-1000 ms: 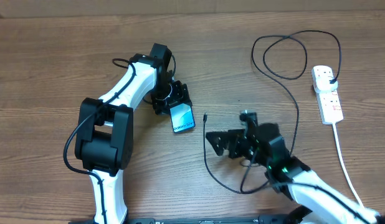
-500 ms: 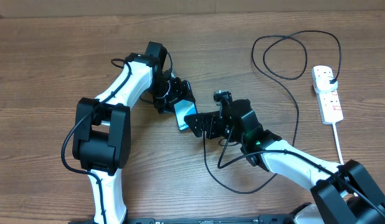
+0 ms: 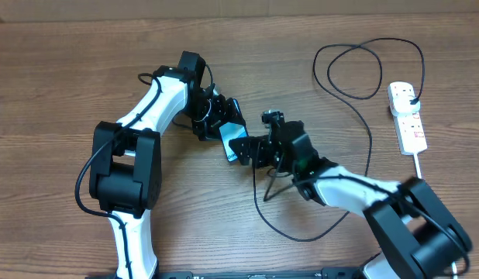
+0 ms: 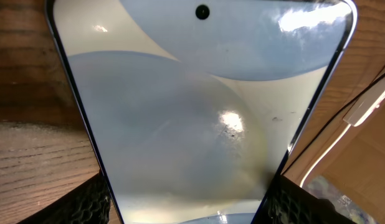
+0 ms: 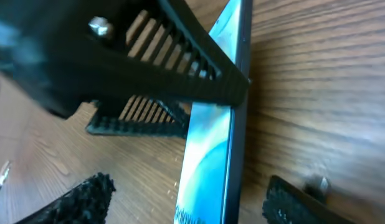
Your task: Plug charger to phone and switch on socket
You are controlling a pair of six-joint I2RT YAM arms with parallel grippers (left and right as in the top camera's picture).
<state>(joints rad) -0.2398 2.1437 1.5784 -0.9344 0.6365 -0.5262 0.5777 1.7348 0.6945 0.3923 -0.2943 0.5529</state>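
while the left end effector (image 3: 222, 124) is clamped on the upper part of the lit smartphone (image 3: 234, 142), holding it tilted near the middle of the wooden bench (image 3: 61, 93), the right end effector (image 3: 246, 152) is spread wide at the smartphone's lower end. its fingers (image 5: 86, 196) stand to either side of the thin black edge, not touching it. the black charger cable (image 3: 370, 132) loops across the bench up to its plug, which sits in the white power strip (image 3: 410, 128) at the far right, well apart from the smartphone. i cannot make out the connector tip.
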